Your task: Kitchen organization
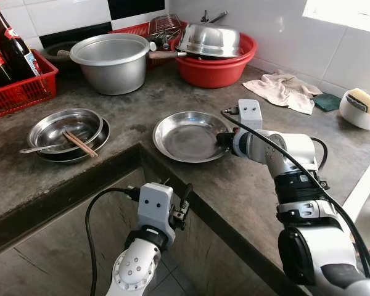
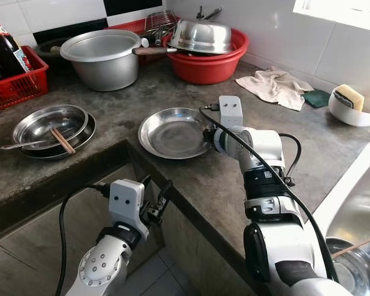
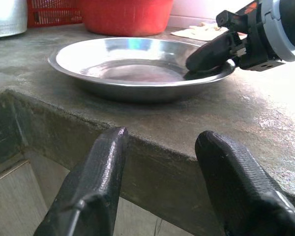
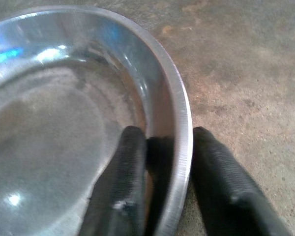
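Right gripper (image 1: pixel 223 139) pinching the steel plate (image 1: pixel 186 135) rim; left gripper (image 1: pixel 184 200) wide open, empty, below the counter (image 1: pixel 246 185) edge.

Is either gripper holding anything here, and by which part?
The right gripper pinches the steel plate at its rim, one finger inside, one outside. The left gripper is open, holding nothing.

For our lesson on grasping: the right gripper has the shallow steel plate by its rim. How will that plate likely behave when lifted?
The steel plate looks thin and empty, so probably stiff and light. The right gripper pinches just one edge, one finger inside the rim and one outside, so the far side may sag or swing. Its polished surface looks slick; it could slip between the fingers.
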